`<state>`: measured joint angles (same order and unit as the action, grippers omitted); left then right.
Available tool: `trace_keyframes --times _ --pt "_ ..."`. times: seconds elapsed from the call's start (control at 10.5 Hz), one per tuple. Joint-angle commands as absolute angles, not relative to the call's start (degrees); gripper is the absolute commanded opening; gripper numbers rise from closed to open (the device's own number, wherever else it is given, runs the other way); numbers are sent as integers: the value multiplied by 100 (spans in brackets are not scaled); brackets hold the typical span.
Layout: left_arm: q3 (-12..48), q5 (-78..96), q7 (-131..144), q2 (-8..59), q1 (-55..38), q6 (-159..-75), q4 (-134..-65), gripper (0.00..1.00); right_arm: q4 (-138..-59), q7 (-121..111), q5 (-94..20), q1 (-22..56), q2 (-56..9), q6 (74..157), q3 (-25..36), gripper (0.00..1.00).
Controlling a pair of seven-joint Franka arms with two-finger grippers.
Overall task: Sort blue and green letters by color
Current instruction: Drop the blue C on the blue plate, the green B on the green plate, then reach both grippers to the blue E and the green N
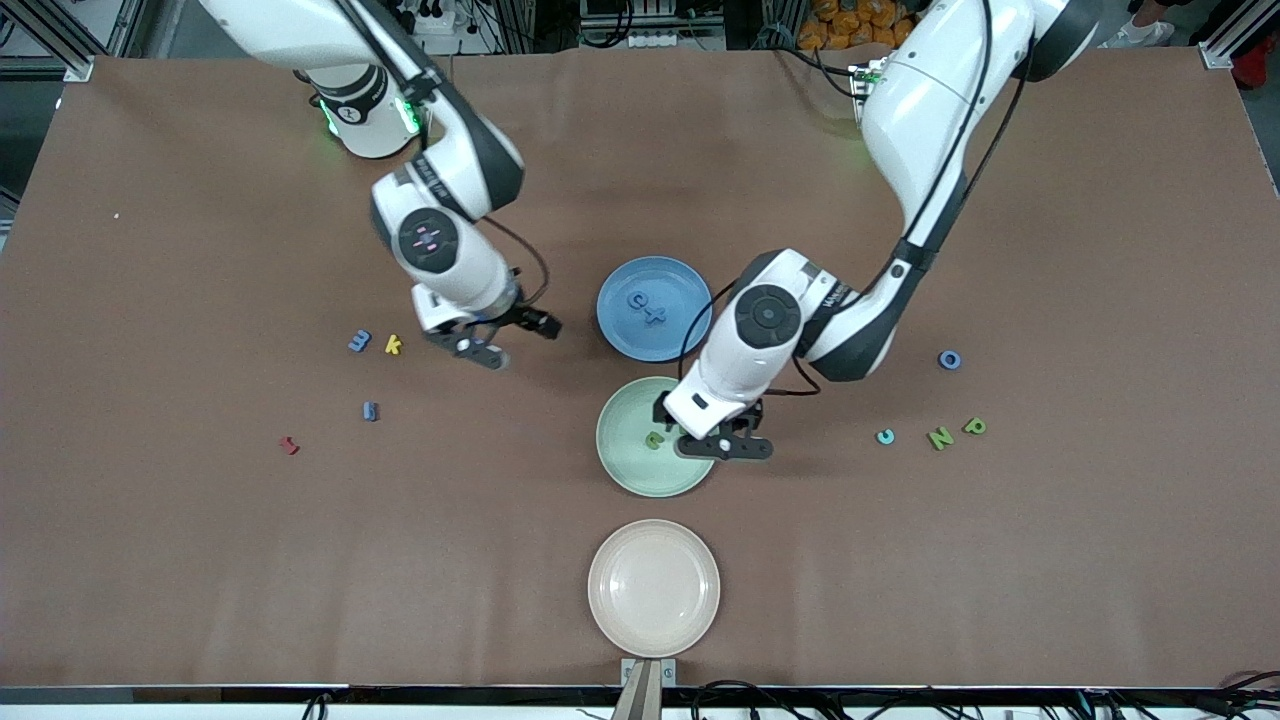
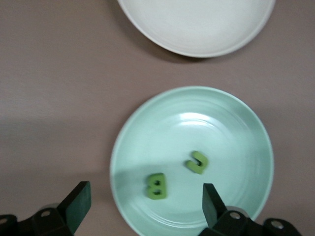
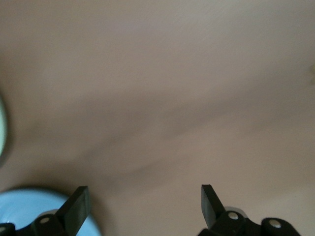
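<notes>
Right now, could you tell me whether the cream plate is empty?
Empty: the cream plate shows only its bare surface, while two green letters lie in the green plate.

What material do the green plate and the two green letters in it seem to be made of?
The green plate looks like glazed ceramic or glossy melamine: a bright highlight and faint rings show. The two green letters look like matte foam or soft plastic: chunky, without shine.
</notes>
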<state>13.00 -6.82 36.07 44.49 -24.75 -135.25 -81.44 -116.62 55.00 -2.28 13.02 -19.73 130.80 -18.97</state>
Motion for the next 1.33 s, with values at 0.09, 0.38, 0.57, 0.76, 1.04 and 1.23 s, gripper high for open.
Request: trace_keyframes --times 0.09,0.38,0.57,0.76,1.04,1.23 --pt "1344 -712 1975 3930 -1594 -12527 -8288 100 -12118 4539 35 -216 -1277 12647 -2057 100" --pt "1354 -686 1344 3517 -933 -12103 -8786 100 -12409 3711 131 -1166 -1011 12638 -2048 100" --pt "1397 -720 1179 3279 -320 -12120 -9218 100 -12690 3499 394 -1711 -845 12770 -2048 100" --pt "1494 -721 85 3182 103 -12173 -9535 100 -13128 3182 413 -1968 -747 13338 -2048 100" --pt "1485 -729 -1315 3138 421 -12435 -9939 100 -13788 3190 413 -2048 -791 14403 -2057 100" --pt "1485 -913 -2088 3120 702 -12953 -10308 100 -14061 3182 413 -2048 -843 14772 -2057 100"
